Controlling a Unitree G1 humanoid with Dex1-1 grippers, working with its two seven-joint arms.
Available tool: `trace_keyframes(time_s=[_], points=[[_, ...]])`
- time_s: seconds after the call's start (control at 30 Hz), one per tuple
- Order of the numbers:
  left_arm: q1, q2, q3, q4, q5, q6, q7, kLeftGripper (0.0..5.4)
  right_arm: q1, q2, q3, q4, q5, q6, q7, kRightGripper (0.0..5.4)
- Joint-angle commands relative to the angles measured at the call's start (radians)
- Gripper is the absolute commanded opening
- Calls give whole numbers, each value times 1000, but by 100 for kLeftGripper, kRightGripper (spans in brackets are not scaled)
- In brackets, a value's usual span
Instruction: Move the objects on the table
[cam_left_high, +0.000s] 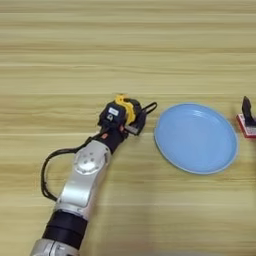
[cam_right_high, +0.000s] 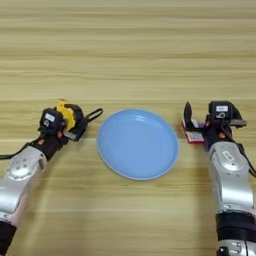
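Observation:
The yellow-and-black tape measure (cam_left_high: 125, 109) is held above the table (cam_left_high: 125, 45) just left of the light-blue plate (cam_left_high: 195, 137), its black strap loop (cam_right_high: 94, 115) pointing toward the plate. My left gripper (cam_right_high: 67, 125) reaches in from the lower left and is shut on the tape measure's body. Right of the plate, my right gripper (cam_right_high: 211, 124) hovers above the wood with its fingers (cam_right_high: 188, 114) spread open. A small red-and-white thing (cam_right_high: 194, 135) lies by its left finger. No blue tube shows in either view.
The plate holds nothing. A black cable (cam_left_high: 47, 172) loops out beside my left forearm. Bare planks run across the whole far half of the table.

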Motion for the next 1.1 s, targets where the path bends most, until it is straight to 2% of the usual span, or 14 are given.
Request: trace_keyframes(time_s=[0.03,0.27,0.4,0.53,0.77,1.03,1.07,1.1], points=[[-54,-35,-44,-3,16,-12,-15,415,-16,10,7,15,-7,-15,-4,540],[-107,-106,-188,69,64,-7,-64,415,-16,19,6,11,-9,-19,-10,540],[-149,-127,-241,195,91,-26,-70,415,-10,28,8,-1,-10,-16,-16,540],[-178,-136,-261,302,110,-56,-69,415,-7,36,12,-11,-13,-11,-22,540],[-234,-171,-294,468,148,-104,-77,409,-9,47,17,-12,-17,-10,-29,540],[-258,-172,-306,491,171,-118,-85,403,-6,61,24,-20,-22,-4,-34,540],[-261,-170,-304,493,175,-115,-80,440,-5,62,25,-20,-23,-4,-33,540],[-266,-168,-298,496,176,-112,-72,455,-4,62,27,-21,-24,-4,-32,540]])
